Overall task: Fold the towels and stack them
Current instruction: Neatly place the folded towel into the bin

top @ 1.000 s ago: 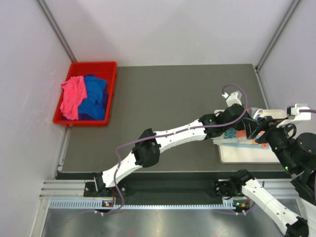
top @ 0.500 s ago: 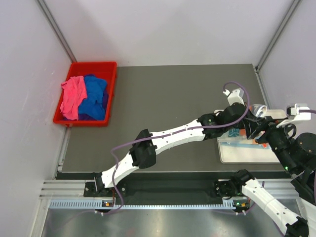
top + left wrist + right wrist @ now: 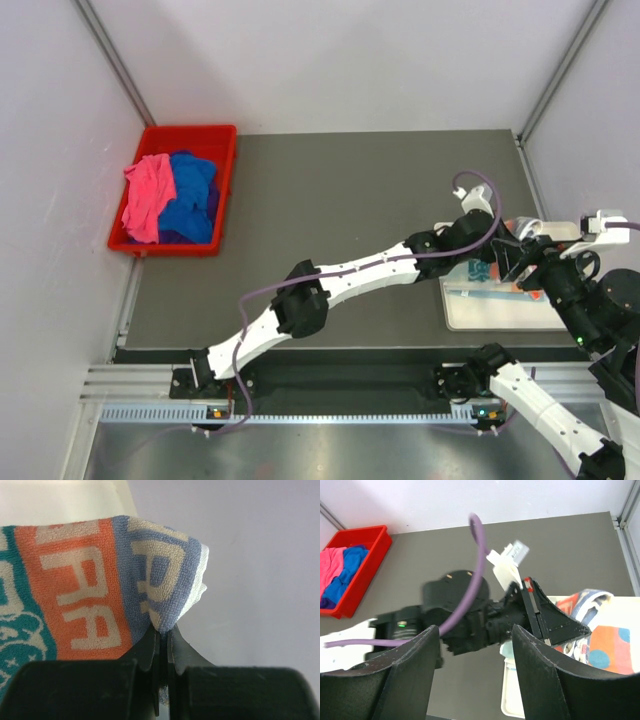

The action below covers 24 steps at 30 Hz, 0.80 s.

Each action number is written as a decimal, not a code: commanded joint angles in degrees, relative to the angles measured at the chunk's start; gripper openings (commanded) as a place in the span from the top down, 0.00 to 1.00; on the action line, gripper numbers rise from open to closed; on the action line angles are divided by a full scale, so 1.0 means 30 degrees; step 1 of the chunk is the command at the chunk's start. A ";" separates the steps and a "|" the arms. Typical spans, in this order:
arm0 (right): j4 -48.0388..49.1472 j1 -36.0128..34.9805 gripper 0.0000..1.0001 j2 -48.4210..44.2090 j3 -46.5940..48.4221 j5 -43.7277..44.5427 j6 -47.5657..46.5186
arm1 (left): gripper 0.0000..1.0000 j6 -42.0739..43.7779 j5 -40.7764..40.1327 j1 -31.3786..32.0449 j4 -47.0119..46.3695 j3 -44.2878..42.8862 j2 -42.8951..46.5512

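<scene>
By the white tray (image 3: 500,312), the left tool (image 3: 162,632) pinches a corner of the lettered towel (image 3: 95,580); the right tool (image 3: 475,637) stands open, empty.

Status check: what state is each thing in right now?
left gripper, shut on a corner of the lettered towel.
right gripper, open, holding nothing.
lettered towel, corner pinched, rest on the white tray.
pink towel, crumpled in the red bin.
blue towel, crumpled in the red bin.

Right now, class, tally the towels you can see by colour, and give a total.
Pink towel: 1
Royal blue towel: 1
Purple towel: 1, mostly buried
Lettered towel: 1
Total: 4 that can be told apart
</scene>
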State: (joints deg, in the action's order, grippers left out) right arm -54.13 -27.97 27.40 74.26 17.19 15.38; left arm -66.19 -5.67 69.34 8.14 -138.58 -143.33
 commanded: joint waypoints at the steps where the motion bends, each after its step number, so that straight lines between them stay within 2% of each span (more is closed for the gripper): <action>1: 0.0113 -0.0024 0.40 -0.0227 -0.0055 0.0568 -0.0291 | 1.00 -0.1167 0.1799 -0.0466 -0.1921 -0.0622 -0.1528; 3: 0.0113 -0.0053 0.39 -0.0256 -0.0143 0.0569 -0.0262 | 1.00 -0.1604 0.2504 -0.0584 -0.2361 -0.0622 -0.2171; 5: 0.0172 -0.0024 0.40 -0.0314 -0.0202 0.0598 -0.0291 | 0.94 -0.1637 0.3031 -0.0701 -0.3234 -0.0622 -0.2584; 11: 0.0142 -0.0024 0.40 -0.0372 -0.0349 0.0686 -0.0292 | 0.67 -0.1872 0.4115 -0.0994 -0.4265 -0.0710 -0.3728; 13: 0.0172 -0.0053 0.40 -0.0373 -0.0407 0.0715 -0.0350 | 0.62 -0.1783 0.4088 -0.0995 -0.4296 -0.0710 -0.3728; 16: 0.0143 -0.0024 0.40 -0.0344 -0.0436 0.0744 -0.0350 | 0.50 -0.1432 0.4146 -0.1053 -0.4209 -0.0710 -0.3611; 24: 0.0201 -0.0052 0.40 -0.0314 -0.0466 0.0832 -0.0379 | 0.44 -0.1198 0.4527 -0.1141 -0.4296 -0.0622 -0.3494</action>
State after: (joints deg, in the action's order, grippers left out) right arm -54.26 -27.99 26.76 72.82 18.61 14.98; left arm -70.48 6.79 66.08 -0.51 -138.76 -155.87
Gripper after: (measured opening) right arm 0.603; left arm 0.544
